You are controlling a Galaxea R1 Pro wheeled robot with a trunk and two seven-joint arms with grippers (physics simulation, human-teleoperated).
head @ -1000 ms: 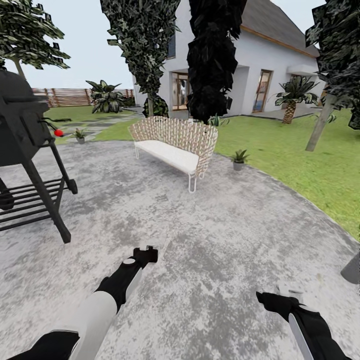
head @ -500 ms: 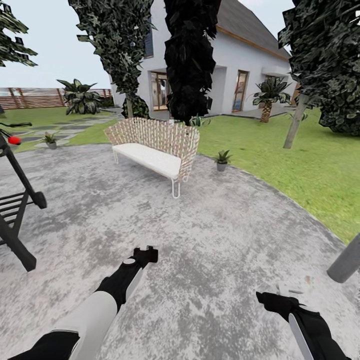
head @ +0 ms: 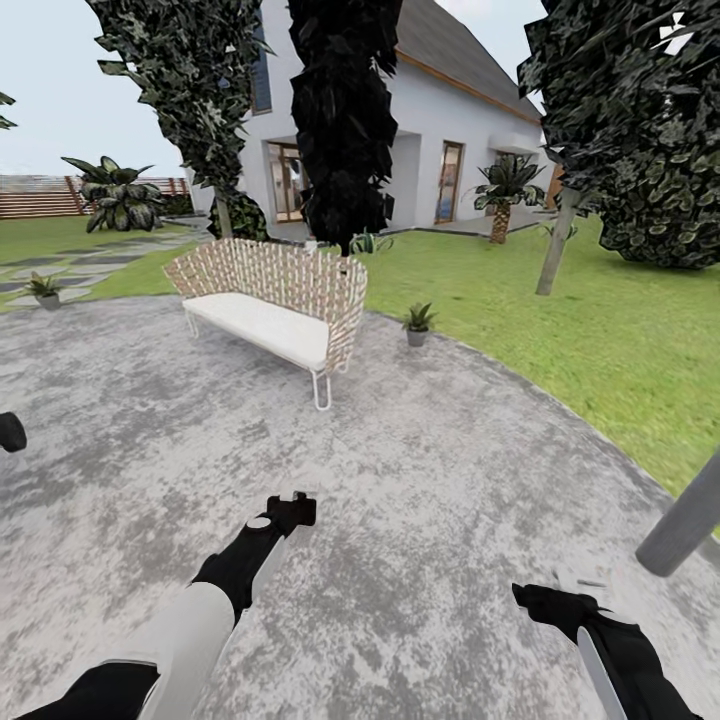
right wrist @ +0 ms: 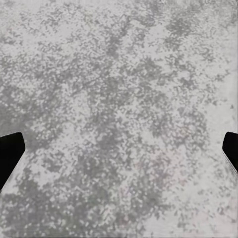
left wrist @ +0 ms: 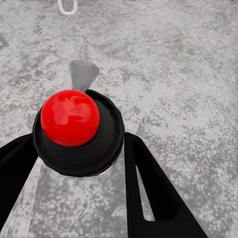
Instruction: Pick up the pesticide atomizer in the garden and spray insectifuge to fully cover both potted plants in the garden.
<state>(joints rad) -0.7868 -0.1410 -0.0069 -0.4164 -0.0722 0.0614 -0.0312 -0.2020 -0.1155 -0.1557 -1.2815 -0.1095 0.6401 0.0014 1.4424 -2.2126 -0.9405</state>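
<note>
- Left wrist view: the pesticide atomizer point(left wrist: 74, 134) shows end-on as a dark round body topped by a glossy red ball, with a pale grey tapered piece jutting out past it.
- It sits right between the jaws of the left gripper point(left wrist: 79, 143). A black finger point(left wrist: 148, 183) lies close along each side of it, so the jaws appear to be pinching it.
- Head view: the left gripper point(head: 290, 508) hangs low at centre frame over the mottled grey patio point(head: 450, 470). The bottle is too small to make out here.
- The right gripper point(head: 555, 598) is at the lower right of the frame, also above the paving.
- Right wrist view: the jaws of the right gripper point(right wrist: 119, 148) are spread wide. Their black tips sit at opposite edges of the picture, with bare paving between them.
- One potted plant point(head: 418, 322) stands at the patio's rim, just right of the wicker garden sofa point(head: 270, 300) and above centre frame.
- The other potted plant point(head: 43, 290) is at the far left edge, beside the stepping slabs point(head: 90, 262).
- Both plants are well apart from the two grippers, with open paving in between.
- A grey pole point(head: 685, 522) leans in at the lower right edge.
- A white house point(head: 440, 150) and dark trees point(head: 345, 110) stand behind the lawn point(head: 600, 330).
</note>
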